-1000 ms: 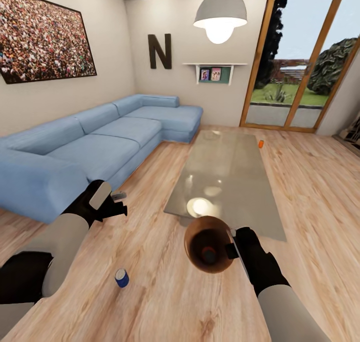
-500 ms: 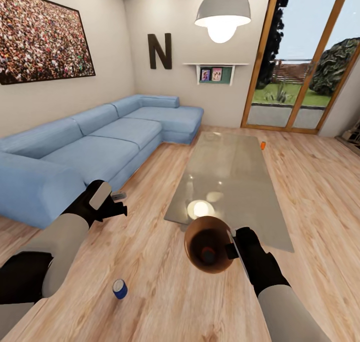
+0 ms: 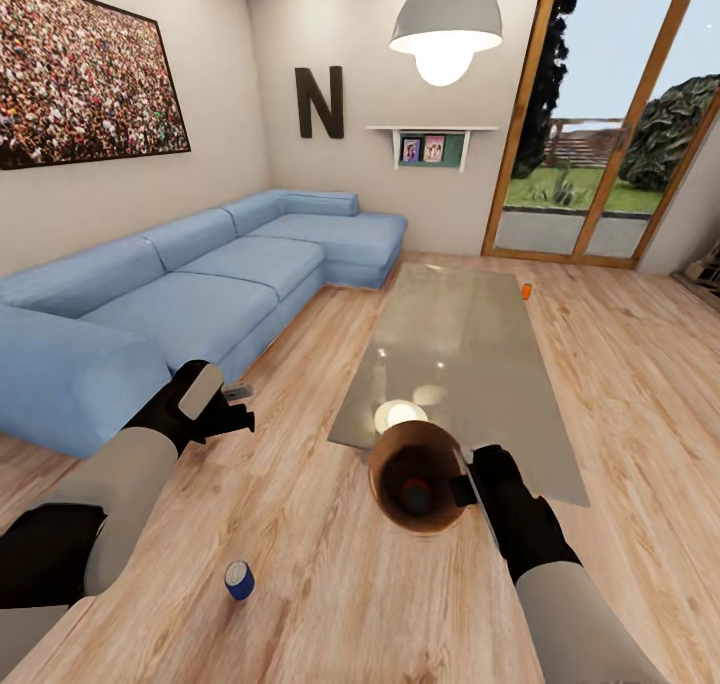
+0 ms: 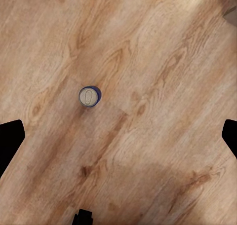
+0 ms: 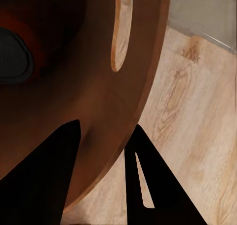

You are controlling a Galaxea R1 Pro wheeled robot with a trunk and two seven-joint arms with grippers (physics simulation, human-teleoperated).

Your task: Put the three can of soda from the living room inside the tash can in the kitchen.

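Note:
My right gripper [image 3: 463, 487] is shut on the rim of the copper-brown tash can [image 3: 395, 469], which hangs tilted over the floor by the glass table's near end. In the right wrist view one finger is inside the bin wall [image 5: 116, 87] and one outside. An orange can of soda [image 3: 416, 495] lies inside the bin. A dark blue can of soda [image 3: 238, 580] stands on the floor, and the left wrist view shows its silvery top [image 4: 89, 95]. My left gripper [image 3: 222, 412] hangs open above the floor, well clear of that can. Another orange can [image 3: 526, 290] stands on the floor past the table's far right corner.
The glass-topped low table [image 3: 460, 354] lies straight ahead. A long blue corner sofa [image 3: 200, 294] runs along the left. Wood-framed glass doors [image 3: 600, 124] are at the back right. A pendant lamp [image 3: 445, 26] hangs over the table.
The tash can in my right gripper has risen a little and tipped its mouth more upward. The view shifted slightly forward at first. The left arm has kept still.

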